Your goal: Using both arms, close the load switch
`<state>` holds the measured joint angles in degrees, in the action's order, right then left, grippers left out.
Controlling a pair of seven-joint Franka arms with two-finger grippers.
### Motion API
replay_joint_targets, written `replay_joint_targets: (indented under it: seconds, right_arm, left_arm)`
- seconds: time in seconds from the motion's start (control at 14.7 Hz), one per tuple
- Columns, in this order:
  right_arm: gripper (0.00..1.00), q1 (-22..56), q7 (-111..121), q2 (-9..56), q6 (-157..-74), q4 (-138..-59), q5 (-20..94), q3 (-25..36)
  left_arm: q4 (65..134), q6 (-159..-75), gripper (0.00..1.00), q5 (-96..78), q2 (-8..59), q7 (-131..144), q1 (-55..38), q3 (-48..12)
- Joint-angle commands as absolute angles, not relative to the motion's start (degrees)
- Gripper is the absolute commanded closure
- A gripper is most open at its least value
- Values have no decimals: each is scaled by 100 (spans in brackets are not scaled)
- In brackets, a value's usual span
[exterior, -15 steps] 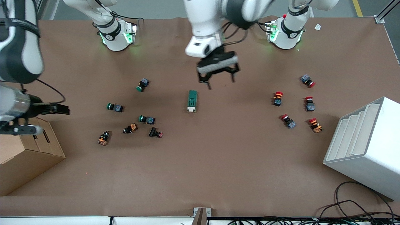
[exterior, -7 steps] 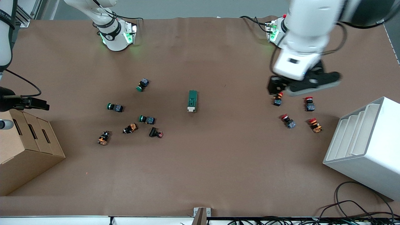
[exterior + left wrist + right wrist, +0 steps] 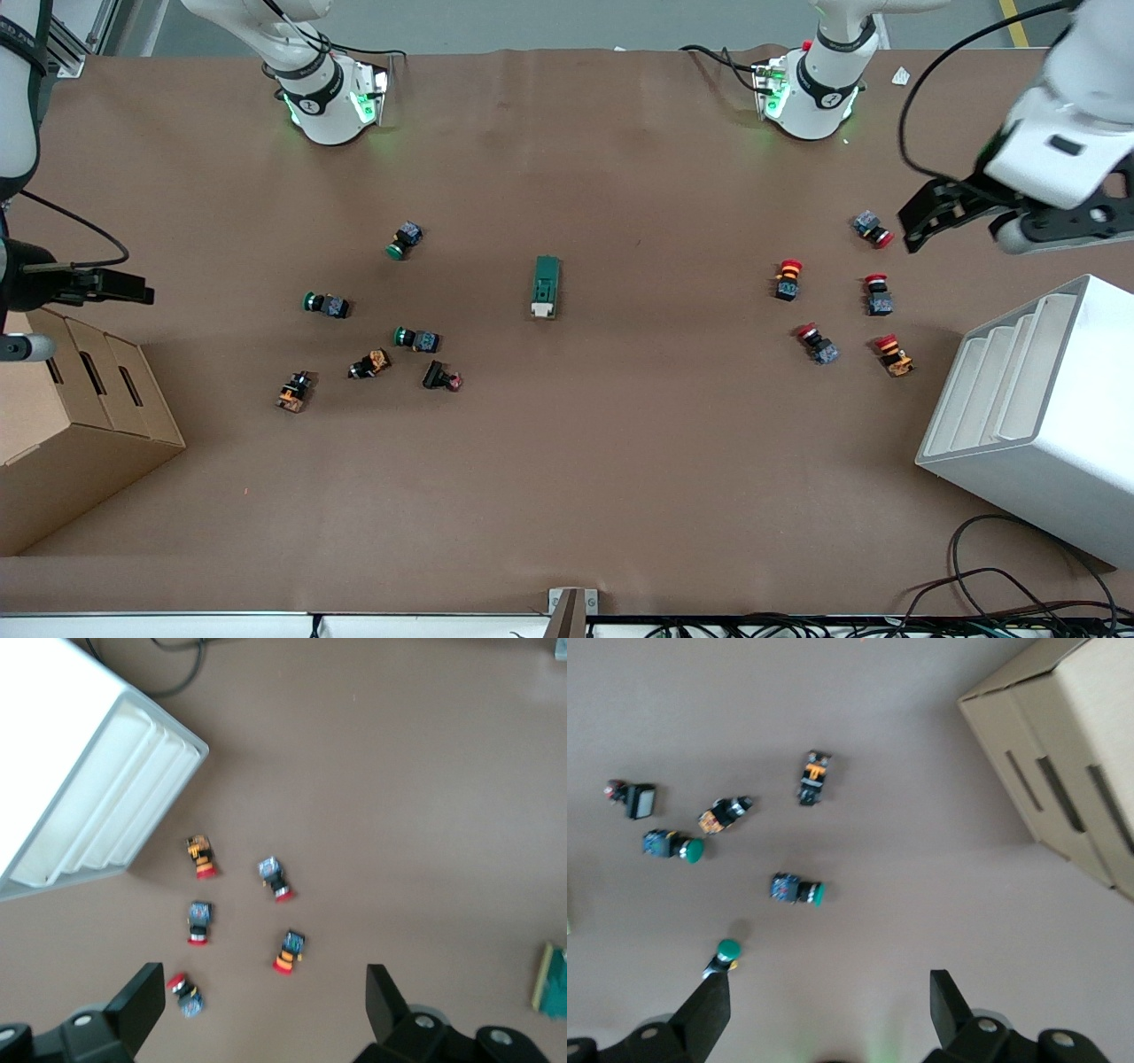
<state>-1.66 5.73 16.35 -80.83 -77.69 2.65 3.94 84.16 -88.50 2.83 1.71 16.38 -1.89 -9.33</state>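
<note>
The load switch, a dark-green block with its white lever end toward the front camera, lies alone at mid-table; its edge shows in the left wrist view. My left gripper hangs open in the air over the left arm's end of the table, by the red push buttons. Nothing is between its fingers. My right gripper hangs open and empty at the right arm's end, over the edge of the cardboard box. Both grippers are well away from the switch.
Several red-capped push buttons lie toward the left arm's end, beside a white slotted rack. Green- and red-capped buttons are scattered toward the right arm's end. Cables lie on the table's front corner.
The left arm has swung away from above the load switch to the left arm's end of the table. The right gripper drew back toward the cardboard box. The switch has not moved.
</note>
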Motion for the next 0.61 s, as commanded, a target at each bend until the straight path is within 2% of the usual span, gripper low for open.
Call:
replay_joint_targets:
  seconds: [0.0,0.27,0.54]
  right_arm:
    - [0,-228,544,1556,-7805,-7717,466,343]
    - [0,-220,562,1214,-7805,-7866,378,369]
    - [0,-123,545,731,-7937,-8296,141,369]
  left_arm:
    - [8963,-8807,0,26,-306,1223,-176,-694]
    - [9500,-8859,0,26,-676,826,-18,-650]
    - [9466,-8851,0,35,-712,748,-9,-650]
